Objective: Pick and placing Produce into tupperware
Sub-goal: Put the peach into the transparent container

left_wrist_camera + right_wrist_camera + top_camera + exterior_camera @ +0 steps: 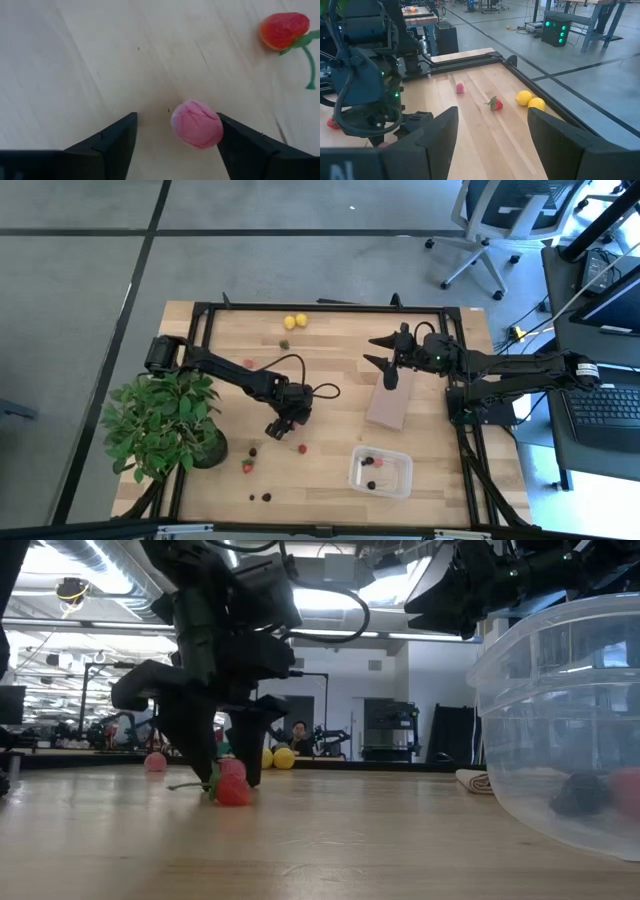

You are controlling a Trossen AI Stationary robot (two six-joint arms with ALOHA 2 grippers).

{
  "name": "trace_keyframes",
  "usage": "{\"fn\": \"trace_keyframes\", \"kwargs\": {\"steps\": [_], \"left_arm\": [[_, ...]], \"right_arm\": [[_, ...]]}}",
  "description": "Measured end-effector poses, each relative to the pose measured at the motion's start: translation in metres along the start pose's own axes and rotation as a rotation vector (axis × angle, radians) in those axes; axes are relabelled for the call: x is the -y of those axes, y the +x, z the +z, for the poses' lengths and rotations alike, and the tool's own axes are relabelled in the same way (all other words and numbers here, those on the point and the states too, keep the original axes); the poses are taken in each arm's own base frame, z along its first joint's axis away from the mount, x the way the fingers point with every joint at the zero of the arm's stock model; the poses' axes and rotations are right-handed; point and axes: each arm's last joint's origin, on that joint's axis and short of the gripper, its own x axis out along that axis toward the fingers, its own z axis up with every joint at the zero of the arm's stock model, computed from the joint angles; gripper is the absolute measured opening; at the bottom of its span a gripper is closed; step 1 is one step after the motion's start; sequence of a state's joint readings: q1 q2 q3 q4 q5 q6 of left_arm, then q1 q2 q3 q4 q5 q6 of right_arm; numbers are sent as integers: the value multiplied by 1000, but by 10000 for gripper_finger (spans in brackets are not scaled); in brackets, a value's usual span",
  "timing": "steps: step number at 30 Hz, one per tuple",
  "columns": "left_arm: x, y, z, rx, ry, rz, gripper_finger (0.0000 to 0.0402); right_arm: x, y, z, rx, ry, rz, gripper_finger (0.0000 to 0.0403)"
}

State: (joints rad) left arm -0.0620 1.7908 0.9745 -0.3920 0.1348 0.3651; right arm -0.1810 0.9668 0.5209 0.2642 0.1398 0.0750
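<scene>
Wide wooden table (330, 380) edged with black rail. At its left near corner, leafy potted plant (160, 425), crowding the left arm's base.

Left gripper (177, 122) low over mid-table, fingers spread on either side of a pink fruit piece (197, 123); one finger (240, 145) just beside it, the other clear of it, nothing pinched. Right gripper (492, 115) raised over the table's far right part, fingers parted and empty.

Under and just in front of the right gripper, flat pinkish block (387, 408), lying aslant. Nearer the front edge, right of centre, clear tupperware (356, 477) with three dark pieces (368, 462) and a red one inside.

Near the far rail, two yellow lemons (295, 321) side by side, a red strawberry (284, 344) just in front of them.

Close to the left gripper, a red stemmed strawberry (284, 30). By the plant pot, another strawberry (247, 466) and a dark berry (253, 451); two more dark berries (266, 497) at the front edge.
</scene>
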Motion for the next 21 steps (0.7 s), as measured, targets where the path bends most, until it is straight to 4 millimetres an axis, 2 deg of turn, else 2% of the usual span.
{"fn": "trace_keyframes", "kwargs": {"steps": [8, 17, 21], "left_arm": [[2, 0, 1, 6, -42, -3, 167], [6, 1, 3, 19, -35, -17, 101], [1, -4, 8, 45, -105, -31, 78]], "right_arm": [[0, 0, 0, 0, -1, 0, 242], [0, 0, 0, -1, 2, 0, 242], [0, 0, 0, -1, 115, 0, 242]]}}
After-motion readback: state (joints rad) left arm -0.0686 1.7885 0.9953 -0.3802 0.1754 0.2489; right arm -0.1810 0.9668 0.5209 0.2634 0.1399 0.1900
